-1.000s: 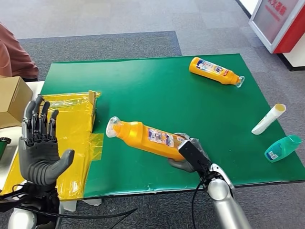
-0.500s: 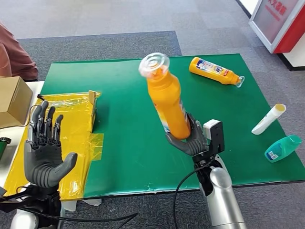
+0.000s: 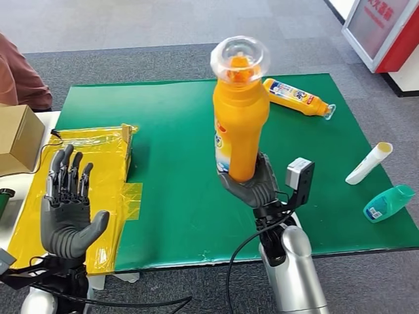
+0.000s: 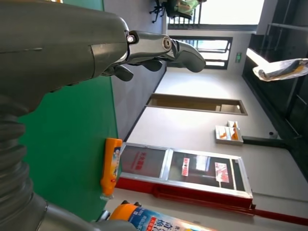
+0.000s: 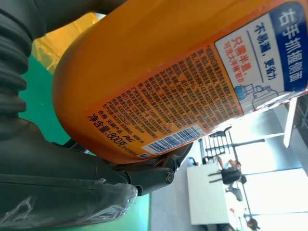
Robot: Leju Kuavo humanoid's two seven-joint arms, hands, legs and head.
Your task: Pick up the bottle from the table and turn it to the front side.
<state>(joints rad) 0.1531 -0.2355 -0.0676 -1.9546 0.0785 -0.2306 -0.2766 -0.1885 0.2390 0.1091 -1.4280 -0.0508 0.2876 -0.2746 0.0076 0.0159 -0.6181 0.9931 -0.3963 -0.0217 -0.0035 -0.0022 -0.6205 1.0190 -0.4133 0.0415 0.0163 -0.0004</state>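
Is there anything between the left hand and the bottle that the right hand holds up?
Nothing visible. The left hand is open above the yellow bag; bare green mat separates it from the bottle gripped by the right hand.

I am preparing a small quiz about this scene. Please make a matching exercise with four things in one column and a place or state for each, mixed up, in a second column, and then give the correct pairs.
Things:
1. orange bottle
2. second orange bottle
3. white tube
4. left hand

Places or states:
A. lying near the right edge of the green mat
B. raised open over the yellow sheet, holding nothing
C. held upright in the right hand
D. lying on its side at the far edge of the mat

Pairs: 1-C, 2-D, 3-A, 4-B
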